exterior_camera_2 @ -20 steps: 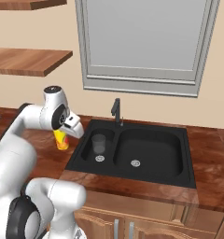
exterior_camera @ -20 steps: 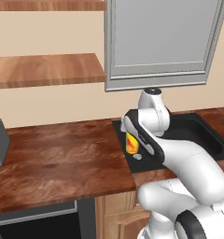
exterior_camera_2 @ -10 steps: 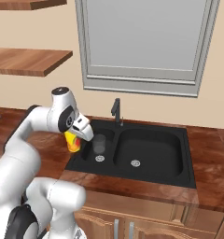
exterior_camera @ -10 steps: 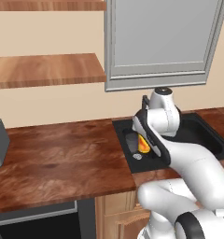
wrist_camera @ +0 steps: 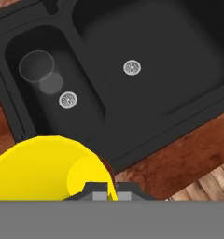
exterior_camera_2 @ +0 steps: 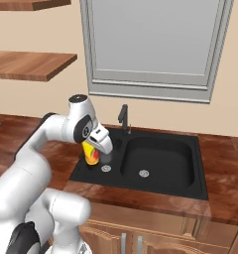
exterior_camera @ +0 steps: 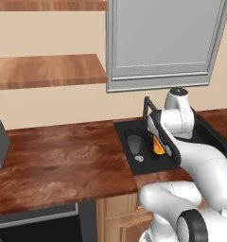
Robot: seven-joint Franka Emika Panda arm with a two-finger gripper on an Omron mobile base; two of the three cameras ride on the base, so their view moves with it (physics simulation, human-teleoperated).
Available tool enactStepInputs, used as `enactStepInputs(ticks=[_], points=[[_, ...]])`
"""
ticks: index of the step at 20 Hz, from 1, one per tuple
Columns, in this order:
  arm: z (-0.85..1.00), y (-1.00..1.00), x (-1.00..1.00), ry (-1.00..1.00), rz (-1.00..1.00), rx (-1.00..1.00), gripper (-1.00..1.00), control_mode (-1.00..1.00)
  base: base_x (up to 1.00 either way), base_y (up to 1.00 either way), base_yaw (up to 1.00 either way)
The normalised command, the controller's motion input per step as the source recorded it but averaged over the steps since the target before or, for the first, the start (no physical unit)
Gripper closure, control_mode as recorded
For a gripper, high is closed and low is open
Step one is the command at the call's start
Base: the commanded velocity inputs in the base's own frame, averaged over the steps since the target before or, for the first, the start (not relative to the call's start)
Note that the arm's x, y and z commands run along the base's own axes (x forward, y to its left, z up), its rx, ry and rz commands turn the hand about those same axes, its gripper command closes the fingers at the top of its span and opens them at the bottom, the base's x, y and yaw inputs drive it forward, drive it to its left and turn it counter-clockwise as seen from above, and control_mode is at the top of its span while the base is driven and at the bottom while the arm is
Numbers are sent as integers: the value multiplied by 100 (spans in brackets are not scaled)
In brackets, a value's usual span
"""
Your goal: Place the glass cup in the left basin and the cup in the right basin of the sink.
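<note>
While the gripper (exterior_camera_2: 97, 147) is clamped on the cup (exterior_camera_2: 92, 154), the cup hangs in the air over the left basin (exterior_camera_2: 104, 158) of the sink (exterior_camera_2: 188, 186). From the hand view the cup (wrist_camera: 44, 168) sits right at the fingertips, its yellow rim filling the lower left, with a bit of red on its side. Beyond it, further out from the hand, the glass cup (wrist_camera: 38, 67) stands upright in the left basin (wrist_camera: 83, 105), just beside the round drain (wrist_camera: 68, 100). Off to the hand's right lies the right basin (wrist_camera: 179, 60), wider, with its own drain (wrist_camera: 131, 67). From the left base view the cup (exterior_camera: 158, 145) hangs just beside the glass cup (exterior_camera: 134, 143), apart from it, with the tap (exterior_camera: 146, 108) behind.
</note>
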Motion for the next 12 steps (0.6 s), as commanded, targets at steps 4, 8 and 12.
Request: enactStepInputs(ticks=[4, 8, 12], points=[[0, -52, 0, 8, -4, 0, 100, -100, 0, 0, 0], [0, -54, 1, 5, -1, 0, 100, -100, 0, 0, 0], [0, -51, 3, 0, -1, 0, 100, -100, 0, 0, 0]])
